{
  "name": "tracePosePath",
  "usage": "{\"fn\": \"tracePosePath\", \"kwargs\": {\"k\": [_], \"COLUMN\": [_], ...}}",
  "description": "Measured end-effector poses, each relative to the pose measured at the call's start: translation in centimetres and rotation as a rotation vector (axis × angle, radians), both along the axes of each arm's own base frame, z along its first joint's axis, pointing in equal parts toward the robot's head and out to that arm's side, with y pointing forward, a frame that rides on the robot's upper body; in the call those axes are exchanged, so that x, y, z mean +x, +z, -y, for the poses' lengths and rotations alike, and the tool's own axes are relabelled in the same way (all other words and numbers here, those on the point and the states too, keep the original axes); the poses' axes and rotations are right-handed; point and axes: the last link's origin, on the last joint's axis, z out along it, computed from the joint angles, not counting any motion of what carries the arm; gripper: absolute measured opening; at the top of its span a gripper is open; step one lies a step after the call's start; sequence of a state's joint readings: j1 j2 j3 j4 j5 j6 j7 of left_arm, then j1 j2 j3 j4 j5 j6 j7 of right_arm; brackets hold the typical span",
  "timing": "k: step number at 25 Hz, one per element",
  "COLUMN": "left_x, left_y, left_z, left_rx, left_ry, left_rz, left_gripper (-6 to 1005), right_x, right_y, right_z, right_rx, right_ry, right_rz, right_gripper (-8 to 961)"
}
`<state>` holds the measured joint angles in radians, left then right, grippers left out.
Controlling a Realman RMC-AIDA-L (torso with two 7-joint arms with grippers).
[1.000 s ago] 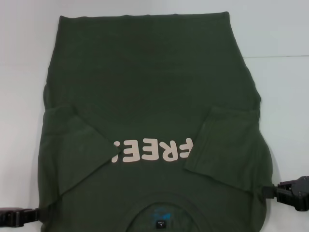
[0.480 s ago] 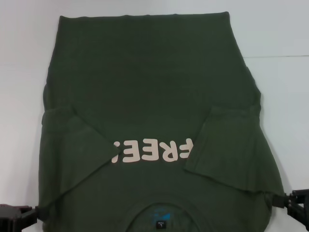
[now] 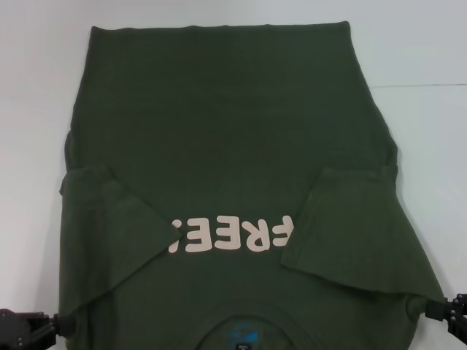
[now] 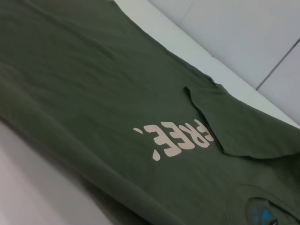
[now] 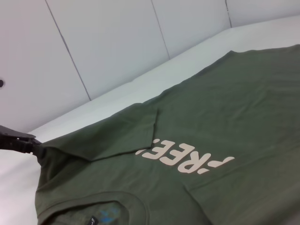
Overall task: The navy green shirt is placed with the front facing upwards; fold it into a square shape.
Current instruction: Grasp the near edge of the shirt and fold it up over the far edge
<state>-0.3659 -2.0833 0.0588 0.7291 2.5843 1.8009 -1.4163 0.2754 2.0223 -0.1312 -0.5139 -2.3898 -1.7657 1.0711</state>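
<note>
Here the navy green shirt point(image 3: 233, 182) is lying front-up on the white table point(image 3: 423, 124), both sleeves folded inward over the chest beside the pale "FREE!" lettering point(image 3: 230, 235). In the head view the left gripper point(image 3: 62, 324) is pinching the shirt's near left shoulder corner, and the right gripper point(image 3: 436, 310) is clamping the near right shoulder corner. The right wrist view is showing the left gripper point(image 5: 35, 147) biting the fabric edge, plus the wall panels point(image 5: 117, 42) behind the table. Every view is catching the collar's blue patch point(image 4: 260, 215).
</note>
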Motion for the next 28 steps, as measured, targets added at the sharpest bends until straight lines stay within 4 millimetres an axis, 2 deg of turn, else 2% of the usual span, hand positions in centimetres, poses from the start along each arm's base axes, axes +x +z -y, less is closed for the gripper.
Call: {"fn": "tracePosePath", "kwargs": {"k": [7, 12, 16, 28], "left_x": [0.0, -0.1, -0.6, -0.7], "left_y": [0.5, 1.1, 1.1, 1.6], "left_z": [1.7, 4.1, 5.9, 6.8], "left_rx": [0.033, 0.059, 0.072, 0.096], "left_ry": [-0.074, -0.17, -0.194, -0.234], "left_rz": [0.016, 0.008, -0.014, -0.034], "left_gripper": [64, 68, 71, 81], "right_x": [0.4, 1.0, 1.2, 2.3], "right_y": [0.7, 1.5, 1.4, 2.5], "right_z": [1.3, 2.2, 3.7, 9.0], "right_rx": [0.056, 0.103, 0.127, 0.238], "right_ry": [0.012, -0.011, -0.002, -0.042], "right_rz": [-0.012, -0.011, -0.017, -0.007], "right_gripper": [26, 26, 26, 26]}}
